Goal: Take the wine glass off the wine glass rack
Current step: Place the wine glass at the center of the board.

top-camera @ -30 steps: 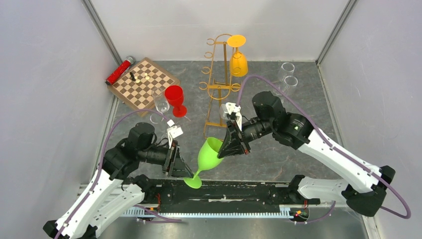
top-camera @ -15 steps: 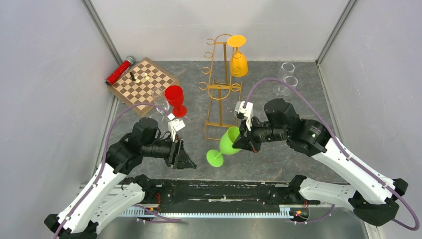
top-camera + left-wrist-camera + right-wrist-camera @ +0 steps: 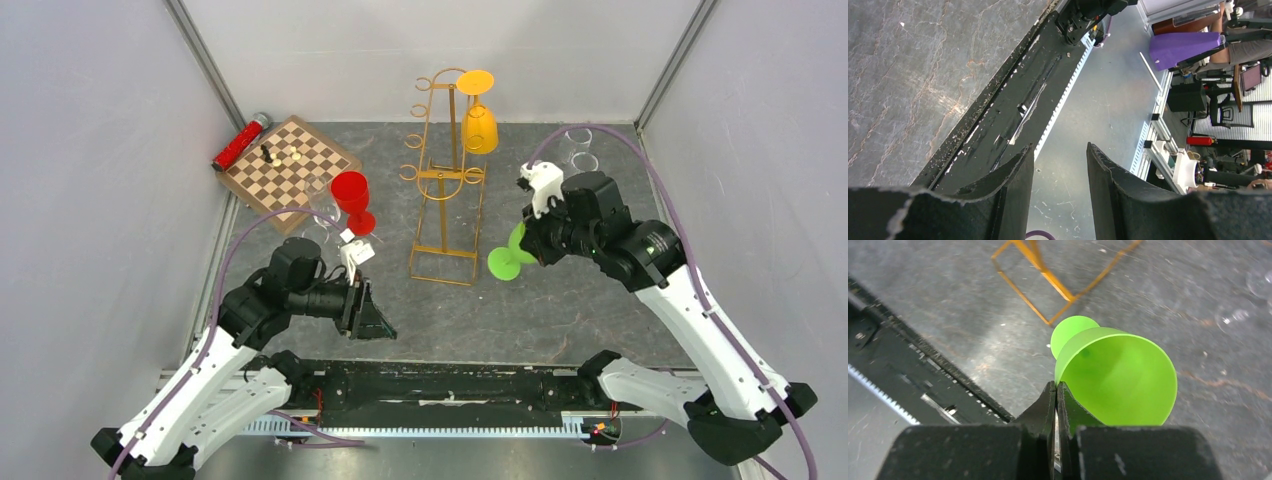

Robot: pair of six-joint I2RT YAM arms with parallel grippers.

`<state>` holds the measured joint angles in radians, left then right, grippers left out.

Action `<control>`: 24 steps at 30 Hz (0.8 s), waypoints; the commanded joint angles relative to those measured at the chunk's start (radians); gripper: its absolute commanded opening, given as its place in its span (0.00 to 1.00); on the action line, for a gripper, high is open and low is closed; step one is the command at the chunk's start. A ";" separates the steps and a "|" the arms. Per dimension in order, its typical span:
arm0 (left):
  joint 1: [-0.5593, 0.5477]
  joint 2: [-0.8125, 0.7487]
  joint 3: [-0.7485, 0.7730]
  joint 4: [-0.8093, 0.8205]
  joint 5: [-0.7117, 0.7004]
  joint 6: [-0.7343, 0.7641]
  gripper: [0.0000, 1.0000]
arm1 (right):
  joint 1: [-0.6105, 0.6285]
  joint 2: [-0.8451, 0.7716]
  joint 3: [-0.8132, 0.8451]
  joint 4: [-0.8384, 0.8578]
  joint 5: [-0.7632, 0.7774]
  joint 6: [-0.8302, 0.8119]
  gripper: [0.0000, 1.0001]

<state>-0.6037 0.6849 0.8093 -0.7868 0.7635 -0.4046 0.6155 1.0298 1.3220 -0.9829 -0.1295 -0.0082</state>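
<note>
We saw the right gripper [image 3: 1056, 395] pinched tight on the rim of the green wine glass [image 3: 508, 258], nothing else in it. The glass was tilted, foot toward the wine glass rack [image 3: 445, 190], just right of its base and clear of the hooks. We couldn't tell if the foot touched the table [image 3: 560, 320]. The left gripper [image 3: 1058, 165] was about half open, empty, near the front rail. We judged removal done for this glass; setting down and release left. A yellow wine glass [image 3: 479, 125] hung on the rack's top.
</note>
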 commanded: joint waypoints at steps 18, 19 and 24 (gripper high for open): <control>0.001 -0.048 -0.039 0.076 -0.023 0.023 0.49 | -0.467 0.180 -0.010 0.111 0.214 0.017 0.00; 0.001 -0.060 -0.041 0.081 -0.021 0.022 0.49 | -0.477 0.192 -0.011 0.114 0.219 -0.010 0.00; 0.001 -0.078 -0.042 0.084 -0.020 0.020 0.49 | -0.517 0.249 -0.007 0.130 0.219 -0.026 0.00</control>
<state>-0.6037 0.6228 0.7631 -0.7414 0.7502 -0.4034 0.1192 1.2484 1.3087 -0.9123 0.0654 -0.0074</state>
